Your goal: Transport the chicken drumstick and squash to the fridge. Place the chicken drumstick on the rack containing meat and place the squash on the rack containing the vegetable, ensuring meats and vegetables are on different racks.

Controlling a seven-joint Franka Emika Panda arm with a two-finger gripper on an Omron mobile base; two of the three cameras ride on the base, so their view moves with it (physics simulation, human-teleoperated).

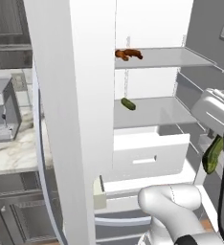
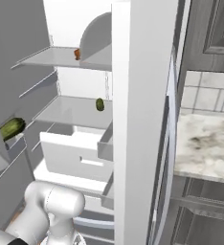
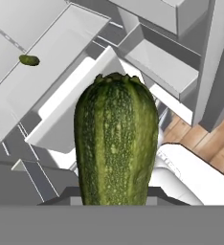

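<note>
The gripper [image 1: 218, 143] is closed on the squash [image 3: 116, 143], which is held by one end so that most of its length juts forward in the hand view; the fingers themselves show on both sides of it. In the left base view the squash [image 1: 212, 155] is seen hanging at the right edge, outside the fridge [image 1: 152, 95] opening and below the level of the lower shelf [image 1: 157, 112].

On that lower shelf lies the vegetable [image 1: 128, 104], near its back. On the upper shelf [image 1: 171, 57], two reddish-brown pieces are seen touching at the left front: one is judged to be the drumstick [image 1: 134, 54], the other the meat [image 1: 122, 55], though which is which can hardly be told.

The drumstick step seems done; the squash remains to be placed on the lower shelf.

Risks are judged as follows. The projecting squash could be knocked against the drawer [image 1: 150, 155] front or the shelf edge if it is raised too late. A grip at one end could allow it to pivot or slip. The vegetable could be pushed off if the squash is set down too close.
</note>
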